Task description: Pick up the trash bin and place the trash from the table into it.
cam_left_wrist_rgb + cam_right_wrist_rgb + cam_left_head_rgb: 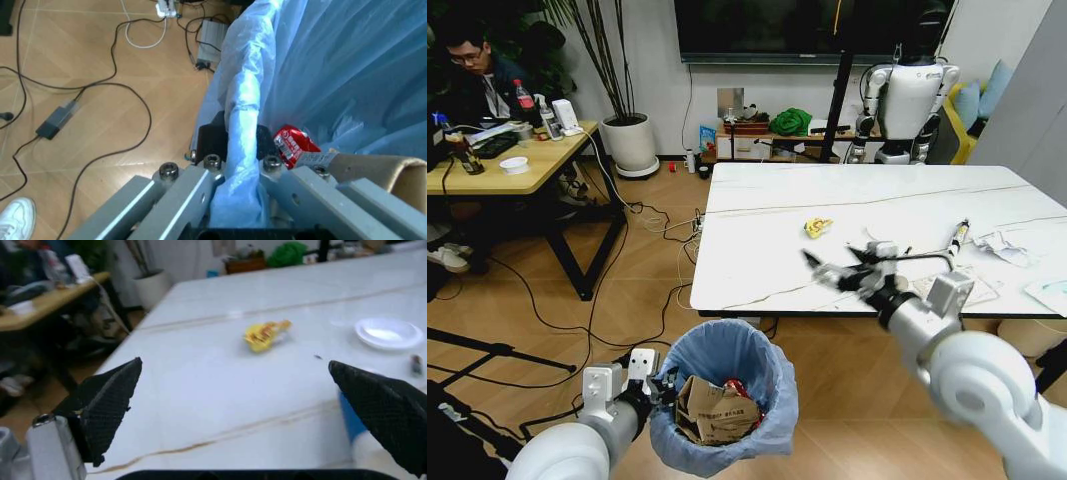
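Right wrist view: right gripper (247, 405) spread wide above table (200, 405); yellow wrapper (265, 335) light, crinkly, best pinched mid-body. Left gripper (230, 172) clamped on trash bin (243, 110) rim.

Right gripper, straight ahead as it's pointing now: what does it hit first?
Likely the yellow wrapper. The open right gripper faces it over bare table; depth is unclear.

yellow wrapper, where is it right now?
The yellow wrapper lies on the table, right of centre in the head view, just beyond the open right gripper and clear of it.
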